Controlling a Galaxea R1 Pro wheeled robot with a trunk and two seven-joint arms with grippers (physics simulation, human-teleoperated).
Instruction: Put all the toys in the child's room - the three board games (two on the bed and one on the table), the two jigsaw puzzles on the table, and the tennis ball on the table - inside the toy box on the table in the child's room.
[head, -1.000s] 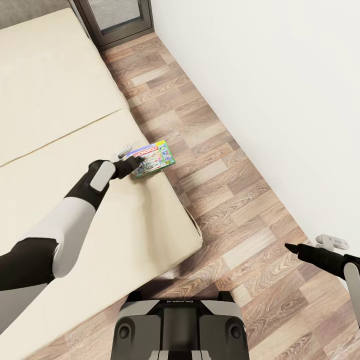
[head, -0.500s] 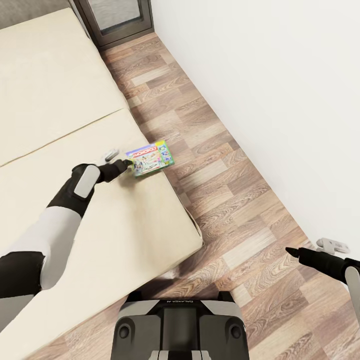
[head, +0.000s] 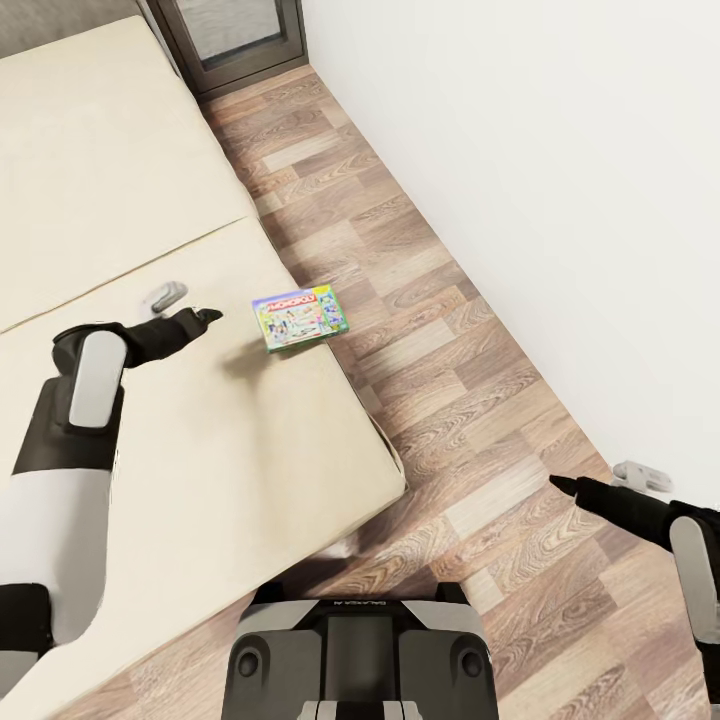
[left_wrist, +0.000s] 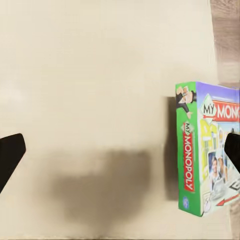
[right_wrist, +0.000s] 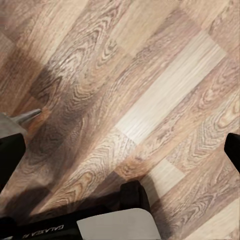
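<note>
1. Closest to me is the robot's dark base (head: 360, 650), parked on the wood plank floor (head: 470, 420) at the corner of the bed (head: 200, 480).
2. Off to its right, the right gripper (head: 595, 483) hangs low over the bare floor with nothing in it; in the right wrist view its two finger tips sit at opposite edges of the frame, so the jaws stand wide apart.
3. Further in, the left gripper (head: 185, 303) hovers over the cream mattress, near the game but not touching it. Its jaws are spread wide too, and empty.
4. Just beyond that, the "MONOPOLY" board game (head: 299, 317) lies flat at the mattress edge nearest the floor, with its green side (left_wrist: 187, 165) showing to the left wrist camera.
5. I'd say the job is at an early stage: this game is not picked up, and carrying it to the toy box is yet to do. How the other toys stand I cannot tell from here.
</note>
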